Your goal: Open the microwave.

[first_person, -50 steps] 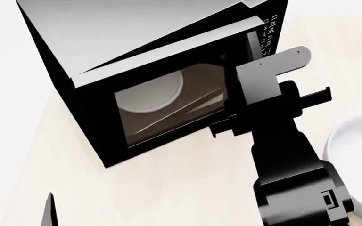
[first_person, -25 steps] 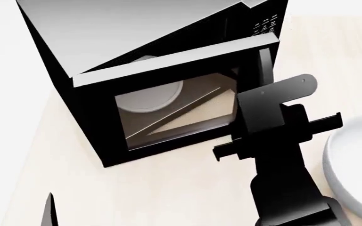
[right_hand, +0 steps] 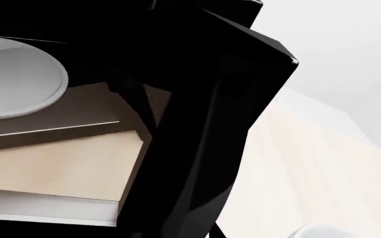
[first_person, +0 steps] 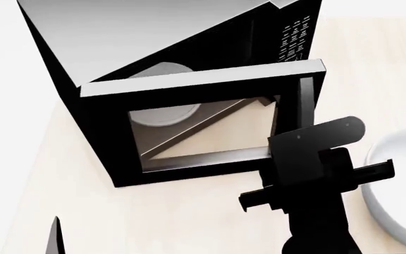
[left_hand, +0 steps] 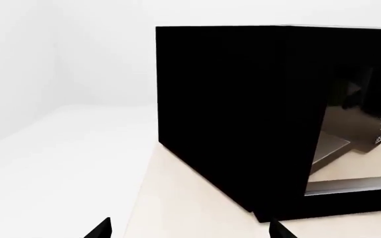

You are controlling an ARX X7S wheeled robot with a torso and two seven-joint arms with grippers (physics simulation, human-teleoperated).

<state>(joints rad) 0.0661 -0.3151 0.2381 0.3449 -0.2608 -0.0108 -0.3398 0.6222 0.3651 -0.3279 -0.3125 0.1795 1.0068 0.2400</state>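
Tabletop (first_person: 210, 211); right hand (first_person: 298, 137) at microwave door (first_person: 203, 84).

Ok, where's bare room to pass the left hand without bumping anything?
Free: the tabletop in front of the microwave, between the left gripper and right arm. Crowded: by the door, where the right gripper works beside the white bowl.

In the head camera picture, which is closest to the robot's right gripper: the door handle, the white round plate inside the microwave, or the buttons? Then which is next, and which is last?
Measured from the right gripper:
1. Door handle, right beside it on the door's free edge.
2. Buttons, farther back on the microwave front.
3. White round plate, far across on the left, inside.
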